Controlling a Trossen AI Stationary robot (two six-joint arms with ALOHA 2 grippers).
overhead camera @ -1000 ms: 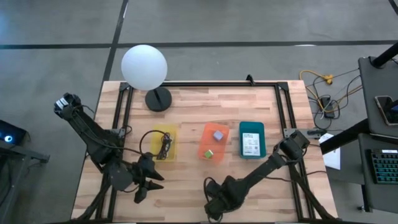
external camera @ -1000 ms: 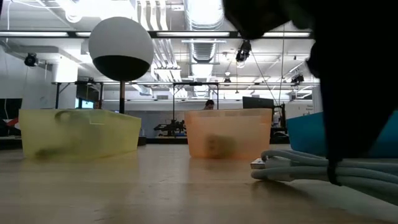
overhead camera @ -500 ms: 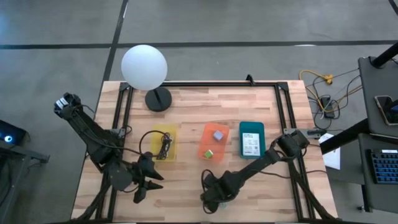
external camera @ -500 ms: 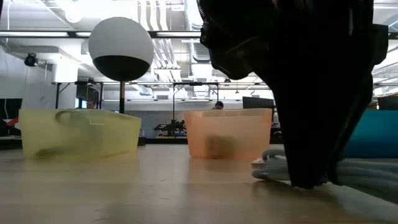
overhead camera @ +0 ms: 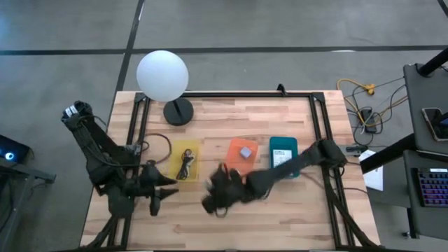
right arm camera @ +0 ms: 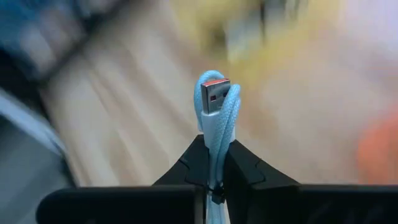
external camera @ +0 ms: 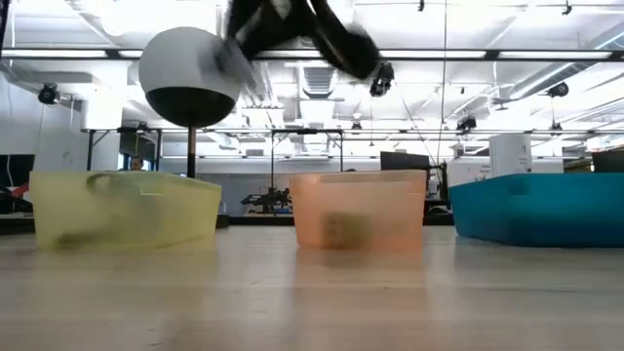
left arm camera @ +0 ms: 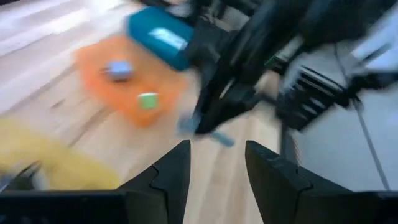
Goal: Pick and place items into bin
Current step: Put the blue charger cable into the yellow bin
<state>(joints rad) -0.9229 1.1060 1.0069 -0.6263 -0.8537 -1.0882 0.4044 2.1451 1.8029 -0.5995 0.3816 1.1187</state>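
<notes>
Pale blue cable [right arm camera: 216,118], folded into a bundle with a USB plug showing at its tip, is pinched between the two dark fingers of the right gripper [right arm camera: 214,163], which are pressed together on it. In the high view the right gripper [overhead camera: 217,198] is blurred, just beside the orange bin [overhead camera: 241,160] on the side toward the yellow bin [overhead camera: 185,160], over bare wood of the table [overhead camera: 280,119]. In the low view only a dark, blurred part of an arm shows, raised above the orange bin [external camera: 358,210] and near the white globe lamp [external camera: 189,74].

Inside the orange bin lie a grey cube [overhead camera: 246,152] and a green cube [left arm camera: 147,100]. A dark coiled cable [overhead camera: 186,164] lies in the yellow bin. On the far side of the orange bin from the yellow one stands the teal bin [overhead camera: 283,156], with a white card [overhead camera: 282,161] inside it.

The left gripper [overhead camera: 159,198] hovers over the table beside the yellow bin, well apart from the orange bin. Its fingers [left arm camera: 168,177] stand spread with a gap between them and nothing in it.
</notes>
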